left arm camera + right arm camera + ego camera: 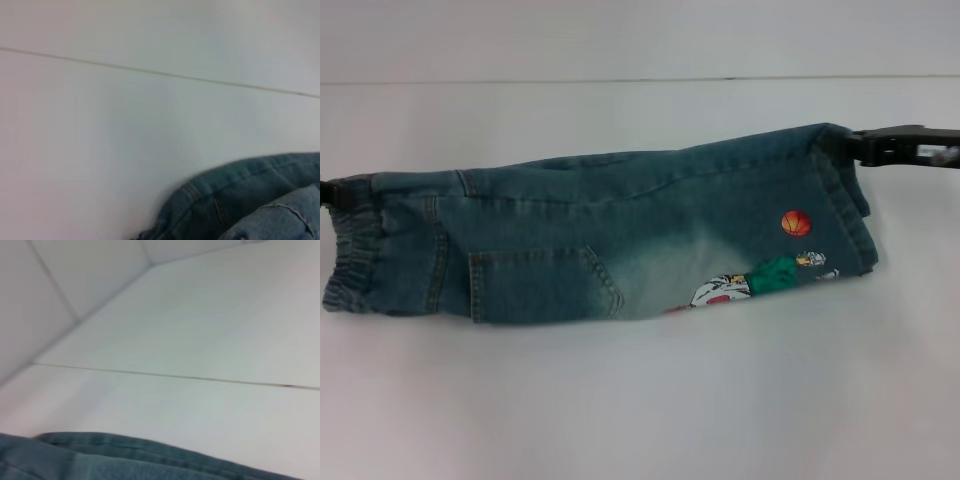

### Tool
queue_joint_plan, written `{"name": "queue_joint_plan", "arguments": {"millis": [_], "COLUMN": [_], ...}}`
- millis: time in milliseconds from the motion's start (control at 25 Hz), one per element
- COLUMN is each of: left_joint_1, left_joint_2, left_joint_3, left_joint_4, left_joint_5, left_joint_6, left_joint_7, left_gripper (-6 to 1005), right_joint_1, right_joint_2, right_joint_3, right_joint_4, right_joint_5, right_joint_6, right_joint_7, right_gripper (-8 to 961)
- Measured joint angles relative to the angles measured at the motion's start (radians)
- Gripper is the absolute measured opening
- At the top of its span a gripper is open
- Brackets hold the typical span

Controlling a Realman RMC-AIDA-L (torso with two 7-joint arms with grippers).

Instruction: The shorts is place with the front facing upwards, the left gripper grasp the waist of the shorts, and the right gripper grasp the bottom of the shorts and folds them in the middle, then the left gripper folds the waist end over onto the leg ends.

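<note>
Shorts (620,235) lie stretched across the white table (640,420), already doubled lengthwise, with the gathered waist (350,270) at the robot's left end and the hem (845,200) at its right end. Left gripper (332,192) is clamped on the waist's far corner; right gripper (865,148) is clamped on the hem's far corner, holding that edge slightly raised. Cartoon print (760,280) sits near the hem.
</note>
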State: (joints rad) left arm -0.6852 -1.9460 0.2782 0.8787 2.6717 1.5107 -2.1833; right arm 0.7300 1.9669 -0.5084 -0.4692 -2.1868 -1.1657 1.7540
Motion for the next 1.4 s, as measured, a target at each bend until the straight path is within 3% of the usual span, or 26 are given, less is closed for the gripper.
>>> {"name": "queue_joint_plan", "arguments": {"millis": [200,400,800,1120,1400], "left_joint_1": [0.01,0.013,0.007,-0.004,-0.016], "left_joint_2": [-0.007,-0.013,-0.021,-0.035,-0.041], "left_joint_3": [0.007,0.008,0.018,0.154,0.168], "left_joint_4": [0.0,0.0,-0.015,-0.051,-0.055], "left_joint_5": [-0.024,-0.031,-0.053,-0.055,-0.05], "left_joint_6": [-0.035,-0.062,-0.145,-0.251,-0.279], "left_joint_7": [0.0,0.005,0.022,0.019,0.017], "left_gripper": [56,56,58,59,60], "right_joint_1": [0.039,0.066,0.078,0.077,0.078], "right_joint_2": [0.048,0.074,0.081,0.081,0.081], "right_joint_3": [-0.071,-0.119,-0.186,-0.188,-0.188], "right_joint_4": [0.005,0.019,0.058,0.071,0.074], "right_joint_5": [0.0,0.001,-0.005,-0.005,-0.005], "right_joint_6": [0.176,0.31,0.41,0.436,0.442], "right_joint_7": [0.003,0.001,0.028,0.029,0.029], "right_gripper": [22,23,22,22,25]}}
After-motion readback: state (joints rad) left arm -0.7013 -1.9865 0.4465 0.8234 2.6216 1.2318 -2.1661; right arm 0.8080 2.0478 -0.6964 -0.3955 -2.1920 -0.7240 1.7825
